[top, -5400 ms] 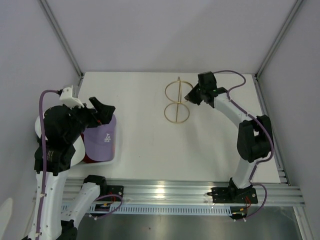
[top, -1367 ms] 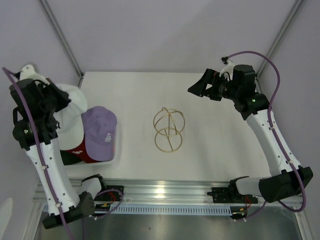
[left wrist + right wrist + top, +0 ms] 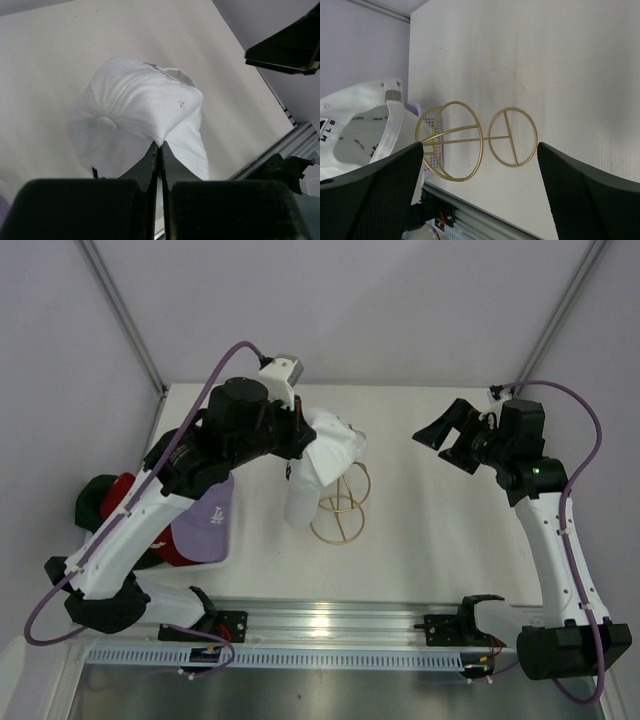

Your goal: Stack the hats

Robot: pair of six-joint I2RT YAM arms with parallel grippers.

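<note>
My left gripper (image 3: 300,448) is shut on a fold in the crown of a white hat (image 3: 326,452), which hangs just above the gold wire stand (image 3: 341,510) at mid-table. In the left wrist view the pinched fabric of the white hat (image 3: 135,112) bunches at the tips of that gripper (image 3: 160,145). A lavender hat (image 3: 208,515) with a white logo lies on a red hat (image 3: 122,488) at the left, with a dark hat (image 3: 88,504) beside them. My right gripper (image 3: 452,438) hovers open and empty to the right of the stand. From the right wrist, that gripper (image 3: 480,146) looks down on the stand (image 3: 470,140).
The hat pile sits in a white tray (image 3: 218,561) at the table's left front. The stand is upright, its round base (image 3: 512,136) on the table. Metal rails run along the near edge, and frame posts stand at the back corners.
My left arm has swung from the far left to mid-table, carrying the white hat over the stand. The right gripper has drawn back a little to the right.
</note>
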